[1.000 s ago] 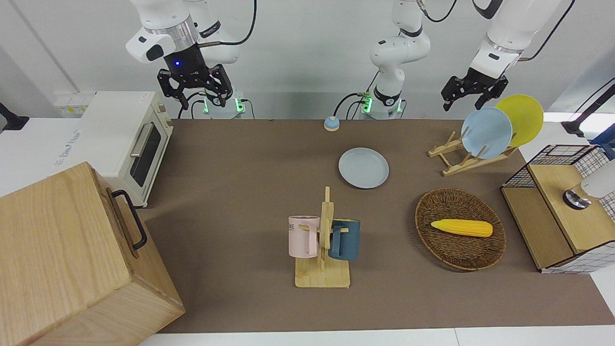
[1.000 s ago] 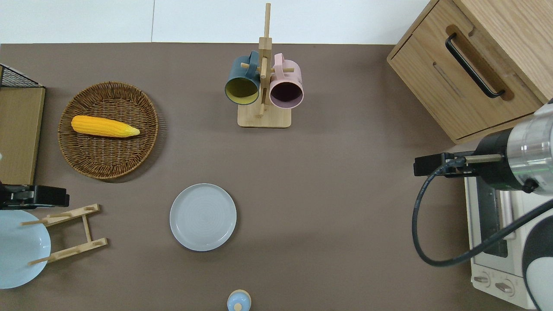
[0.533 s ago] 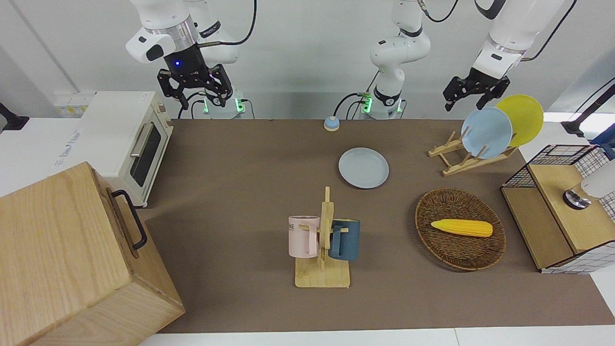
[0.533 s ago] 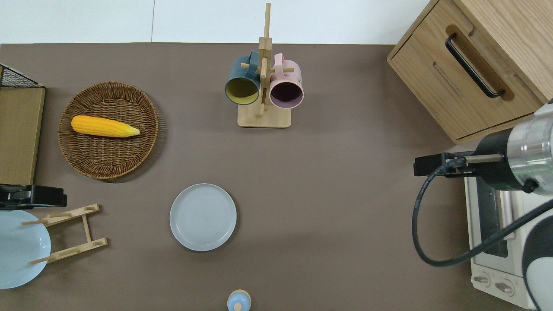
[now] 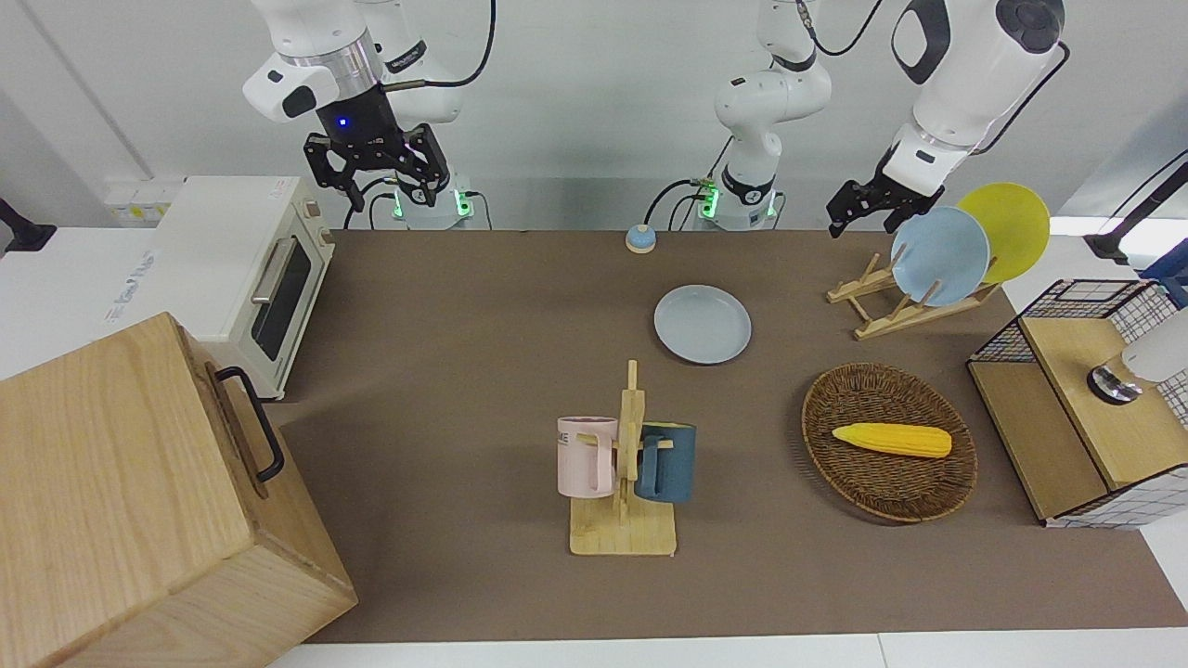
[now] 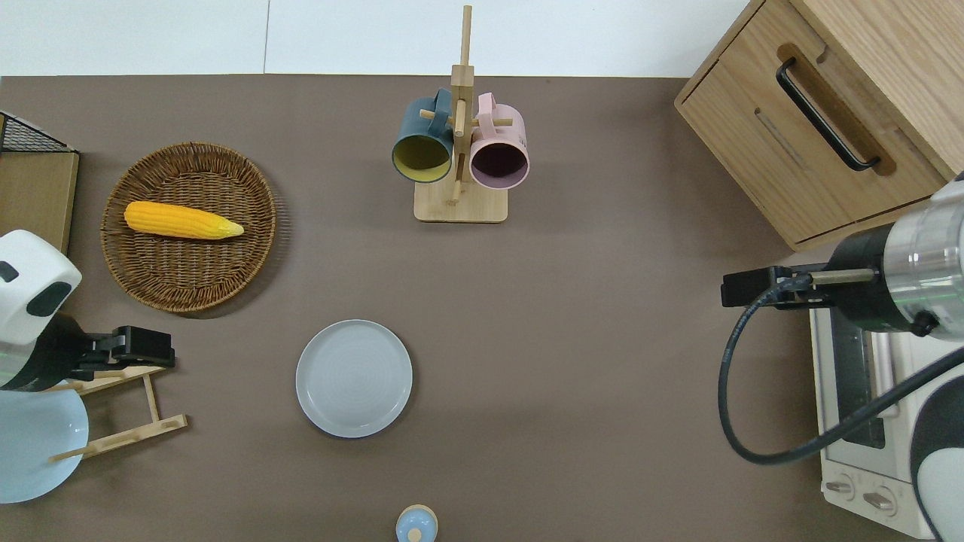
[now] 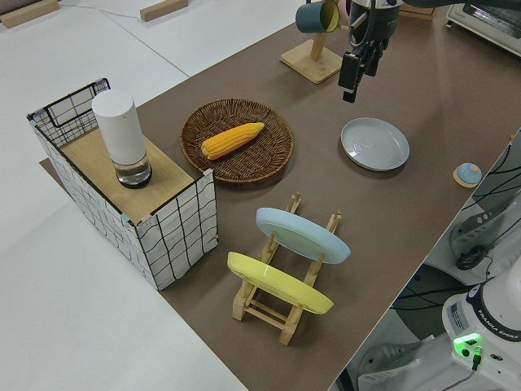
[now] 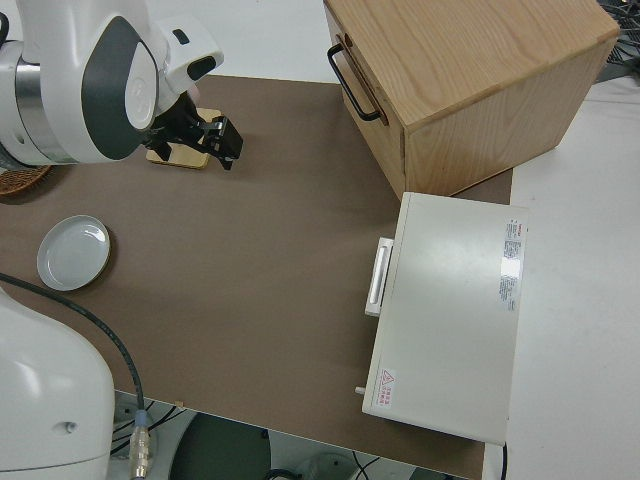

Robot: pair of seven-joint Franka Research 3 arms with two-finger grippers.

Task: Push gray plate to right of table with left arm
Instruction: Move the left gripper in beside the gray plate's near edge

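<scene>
Plate untouched, push not yet begun.
The gray plate lies flat mid-surface, near the robots. My left pincer hangs over the rack's end, well apart from it; its fingers are open. Right arm parked.

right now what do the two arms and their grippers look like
Both arms are white and jointed. The left arm has dark round joint caps and a slim black left gripper. The right arm has a silver band, a blue light on its black wrist, a black cable and a black right gripper.
</scene>
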